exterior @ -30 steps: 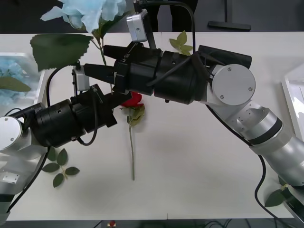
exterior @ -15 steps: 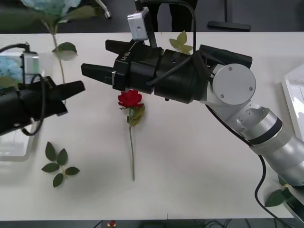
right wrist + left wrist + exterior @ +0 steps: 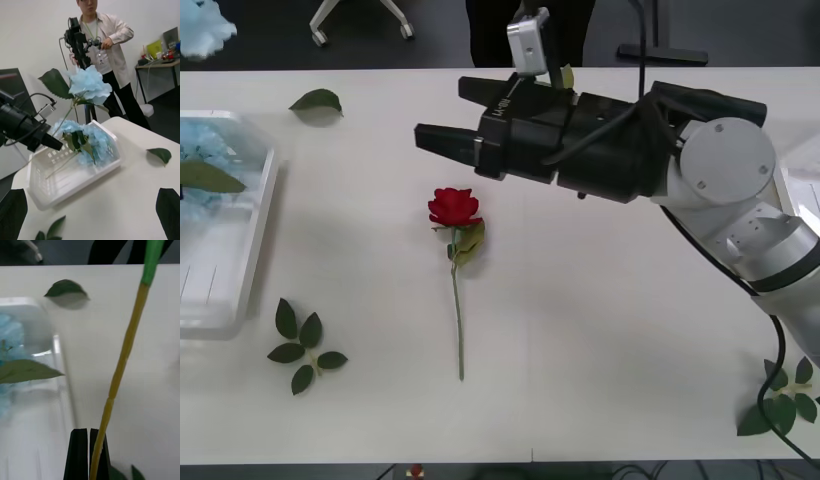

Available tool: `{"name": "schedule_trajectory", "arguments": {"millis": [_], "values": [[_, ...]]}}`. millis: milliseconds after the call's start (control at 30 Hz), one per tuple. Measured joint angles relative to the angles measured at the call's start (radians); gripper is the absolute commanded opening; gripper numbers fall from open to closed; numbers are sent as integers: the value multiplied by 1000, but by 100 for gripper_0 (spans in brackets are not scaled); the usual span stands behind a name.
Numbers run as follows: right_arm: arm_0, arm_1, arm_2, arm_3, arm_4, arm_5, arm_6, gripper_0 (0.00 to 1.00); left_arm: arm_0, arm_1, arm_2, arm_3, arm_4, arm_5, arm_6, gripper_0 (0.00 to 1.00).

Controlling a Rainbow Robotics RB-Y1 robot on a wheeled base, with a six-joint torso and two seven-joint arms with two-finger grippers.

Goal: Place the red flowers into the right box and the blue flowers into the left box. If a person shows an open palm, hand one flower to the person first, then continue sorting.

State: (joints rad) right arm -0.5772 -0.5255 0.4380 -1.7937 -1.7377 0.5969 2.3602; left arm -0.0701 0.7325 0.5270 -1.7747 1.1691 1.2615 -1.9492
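Note:
A red flower [image 3: 453, 207] lies on the table with its stem running toward the front edge. My right gripper [image 3: 442, 110] hovers open just behind it, holding nothing; its fingers [image 3: 13, 210] stand wide apart. My left gripper [image 3: 88, 432] is shut on the green stem [image 3: 120, 367] of a blue flower [image 3: 88, 84], which it holds upright over the left box [image 3: 75, 176]. The left gripper [image 3: 56, 144] hangs above the box's near part. More blue flowers [image 3: 210, 150] lie inside the left box [image 3: 255, 250]. A strip of the right box [image 3: 808, 165] peeks out behind my right arm.
A single loose leaf [image 3: 315, 100] lies behind the left box. A leaf sprig [image 3: 305, 345] rests in front of that box, and more leaves [image 3: 780, 400] lie at the front right corner. Chairs and a stand are on the floor beyond the table's far edge.
My left arm has swung left out of the front view, carrying the blue flower to above the left box. My right arm has drawn back to the right.

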Motion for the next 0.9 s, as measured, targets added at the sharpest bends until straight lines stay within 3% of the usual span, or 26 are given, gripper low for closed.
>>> {"name": "schedule_trajectory", "arguments": {"millis": [233,600,733,900], "values": [[31,-35,-123,36,-38,171,32,100,-35,43,71,154,-185,0,20,0],[31,-89,-114,97,-127,238,79,100,-48,54,111,289,-427,-42,23,0],[31,-89,-138,121,-131,280,123,100,-17,54,75,307,-440,-122,23,0],[31,-94,-170,172,-204,313,135,100,43,54,-59,397,-439,-320,25,0]]}}
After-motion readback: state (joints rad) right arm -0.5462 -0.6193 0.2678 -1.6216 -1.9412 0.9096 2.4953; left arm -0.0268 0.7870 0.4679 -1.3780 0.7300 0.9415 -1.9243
